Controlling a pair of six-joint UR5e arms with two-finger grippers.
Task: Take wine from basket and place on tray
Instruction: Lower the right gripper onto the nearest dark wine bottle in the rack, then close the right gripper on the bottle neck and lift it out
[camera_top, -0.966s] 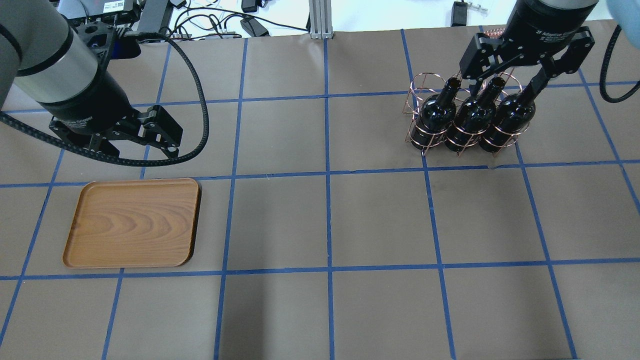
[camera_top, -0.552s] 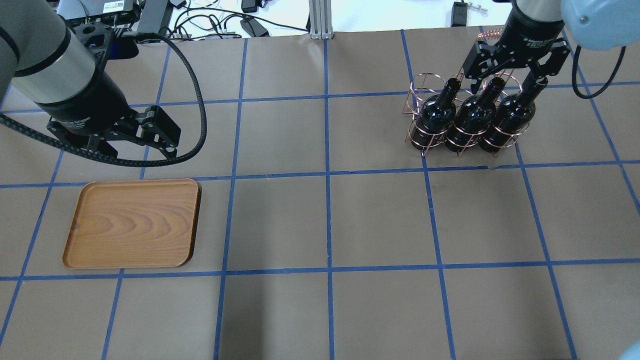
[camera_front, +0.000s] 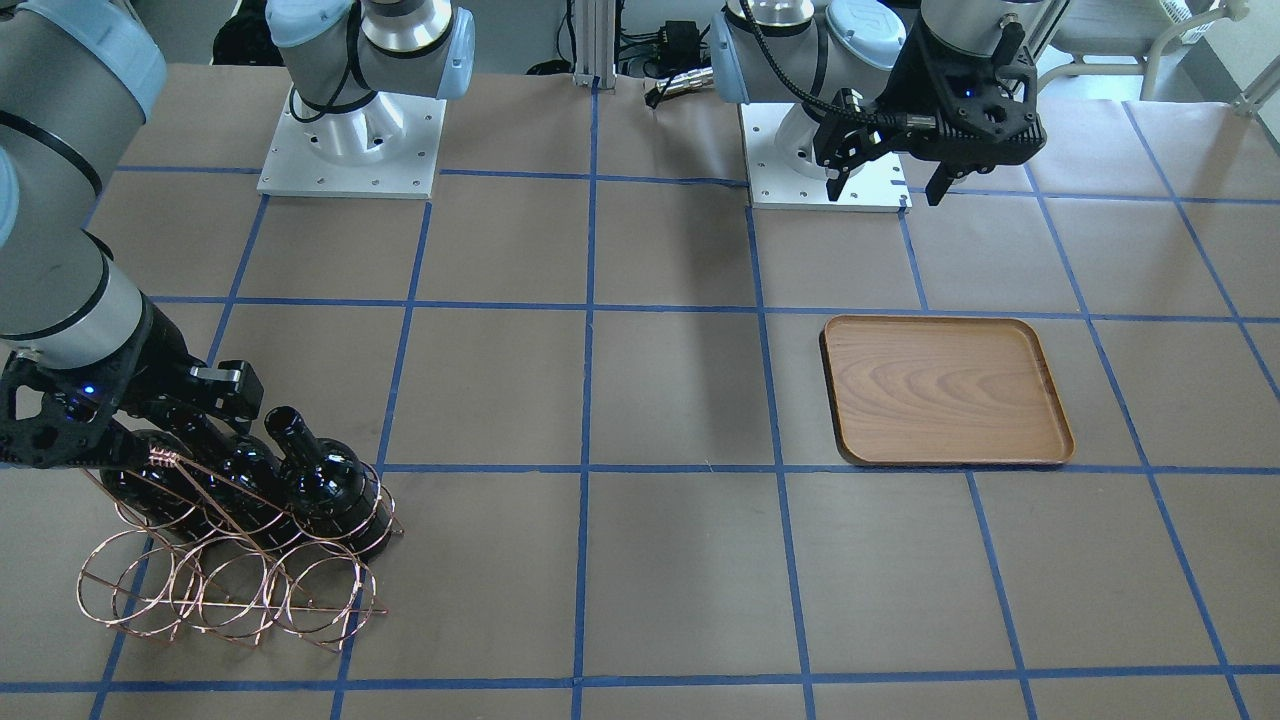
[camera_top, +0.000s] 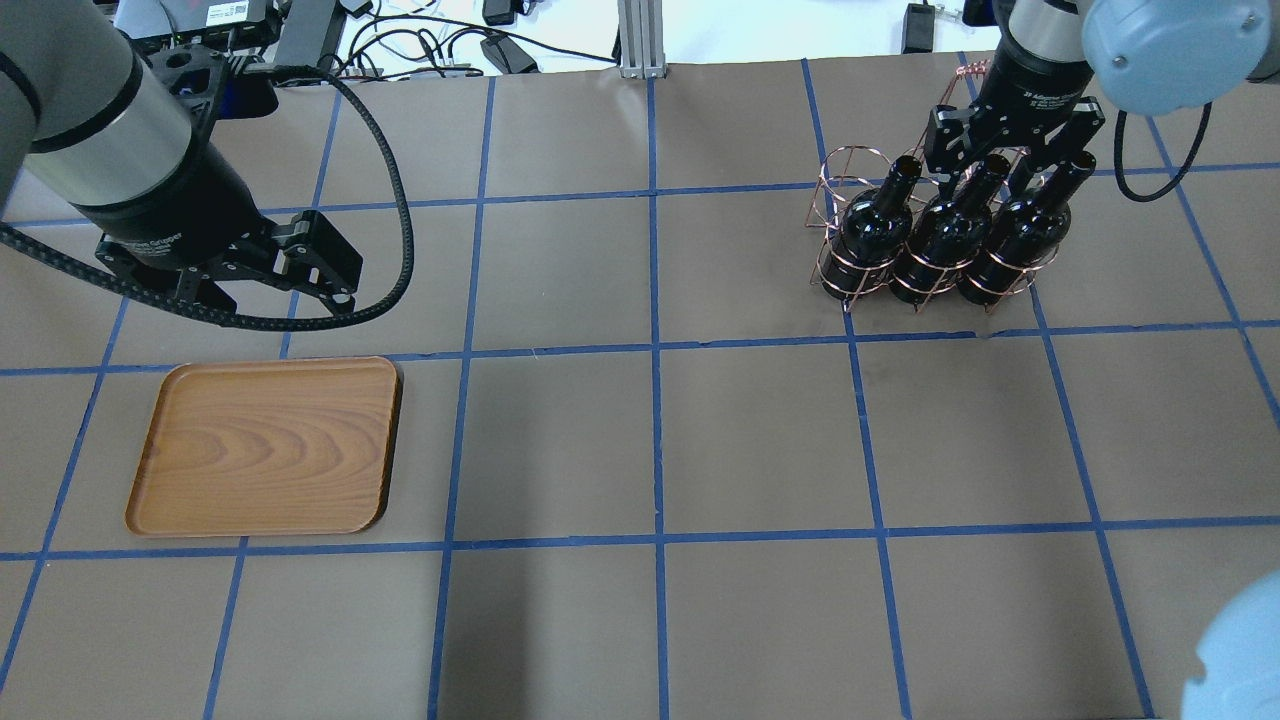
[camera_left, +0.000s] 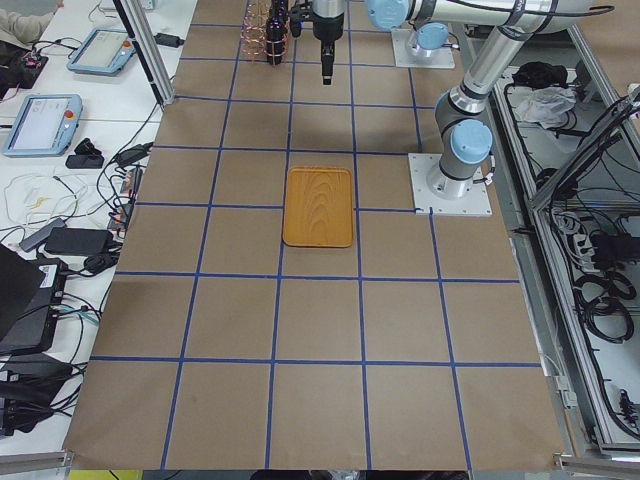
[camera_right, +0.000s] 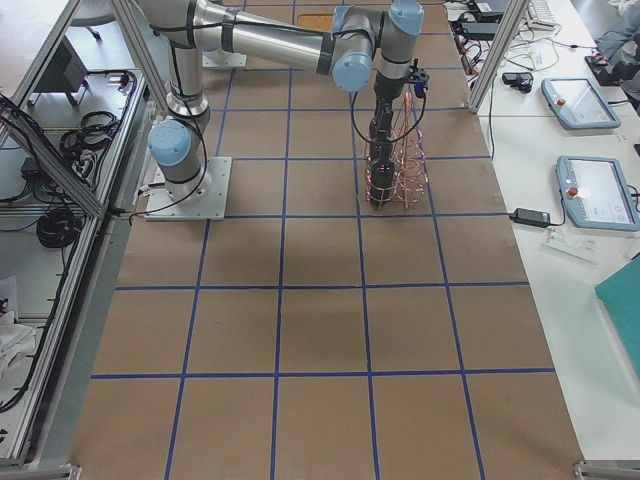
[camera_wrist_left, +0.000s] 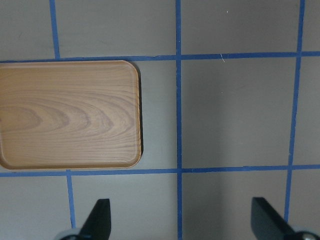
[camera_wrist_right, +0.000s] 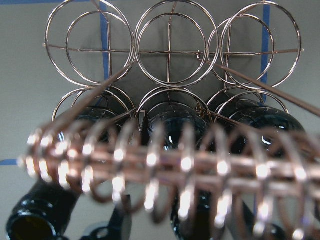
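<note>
Three glossy black wine bottles stand in the copper wire basket (camera_top: 848, 172) at the far right: left (camera_top: 873, 228), middle (camera_top: 945, 238) and right (camera_top: 1020, 238). My right gripper (camera_top: 1010, 160) is open and low over the bottle necks, by the middle and right ones; it holds nothing. In the right wrist view the coiled handle bar (camera_wrist_right: 165, 167) crosses close in front, with bottle shoulders (camera_wrist_right: 172, 132) behind it. The wooden tray (camera_top: 265, 445) lies bare at the near left. My left gripper (camera_top: 270, 295) hangs open and empty just beyond the tray.
The basket's far row of loops (camera_front: 230, 595) holds nothing. Blue tape lines grid the brown table. Cables and boxes (camera_top: 420, 45) lie past the far edge. The arm bases (camera_front: 350, 150) stand at the robot's side.
My right gripper has dropped and drawn in over the bottle necks, its wrist now further from the camera. The left arm, tray and bottles have not moved.
</note>
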